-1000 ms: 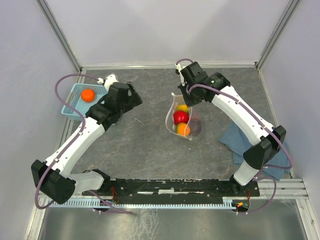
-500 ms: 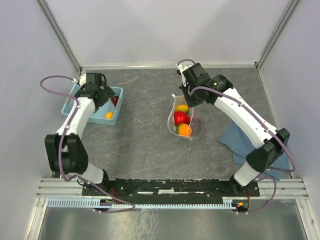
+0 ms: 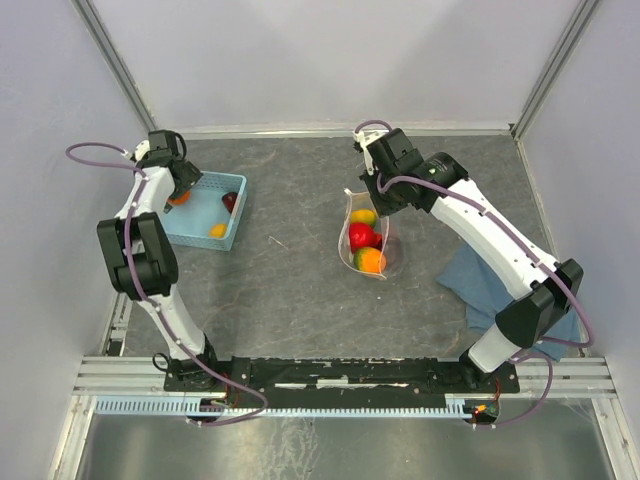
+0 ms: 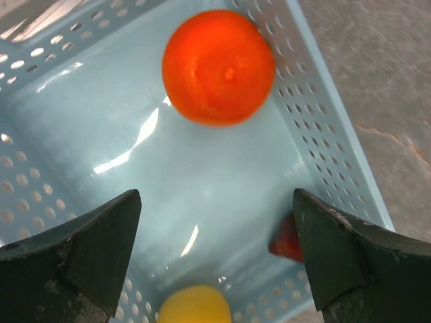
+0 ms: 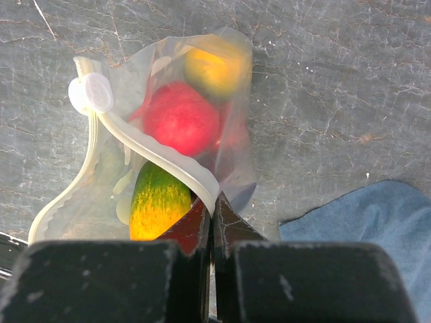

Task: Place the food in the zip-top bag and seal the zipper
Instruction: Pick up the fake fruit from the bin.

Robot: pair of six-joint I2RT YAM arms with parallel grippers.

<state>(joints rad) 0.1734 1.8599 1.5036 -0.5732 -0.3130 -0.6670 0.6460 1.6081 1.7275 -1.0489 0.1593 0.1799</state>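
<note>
The grey stone-patterned table (image 3: 290, 290) carries everything, and the zip-top bag (image 3: 345, 235) stands on it a little right of the middle; every place below is given from that bag.

The right arm (image 3: 480, 225) comes in from the bag's right and near side and arches over its far end. The left arm (image 3: 135, 250) stands well to the bag's left, folded up and reaching away from it. A blue cloth (image 3: 458, 275) lies crumpled on the table to the bag's right, near it but apart. A light-blue perforated basket (image 3: 240, 205) sits well apart on the bag's left.

The bag itself is clear and floppy, propped up with its mouth gaping.

The right gripper (image 5: 212, 208) is clenched on the bag's mouth edge, its two fingers pressed together on the pale rim. The left gripper (image 4: 215, 202) hangs over the basket, far to the bag's left, spread wide and holding nothing.

Inside the bag lie three toy foods: a red round fruit (image 5: 180, 118) in the middle, a yellow one (image 5: 212, 67) behind it, and a green-and-orange piece (image 5: 158, 202) nearest the clamped edge. Off to the bag's left, in the basket, rest an orange (image 4: 219, 66), a small yellow piece (image 4: 194, 304) and a red piece (image 4: 286, 239) against the wall.

The zipper (image 5: 155, 151) curves as a pale strip along the bag's open mouth, unsealed, with a white round slider (image 5: 91, 93) at its far end.
</note>
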